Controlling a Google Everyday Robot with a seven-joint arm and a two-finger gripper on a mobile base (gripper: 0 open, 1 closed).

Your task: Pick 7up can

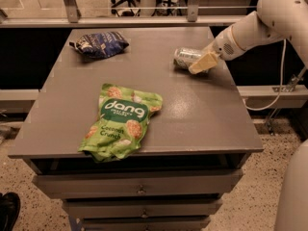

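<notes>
The 7up can (pixel 185 57) lies on its side on the grey table (pixel 192 114), at the far right part of the top. It is silvery with green markings, and its shiny end faces left. My gripper (pixel 203 62) comes in from the right on a white arm and sits against the can's right end, low over the table. Part of the can is hidden behind the gripper.
A green Dang coconut-crunch bag (pixel 121 121) lies at the table's front left, reaching the front edge. A dark blue snack bag (pixel 99 44) lies at the back left. Drawers sit under the tabletop. A rail and a glass partition run behind the table.
</notes>
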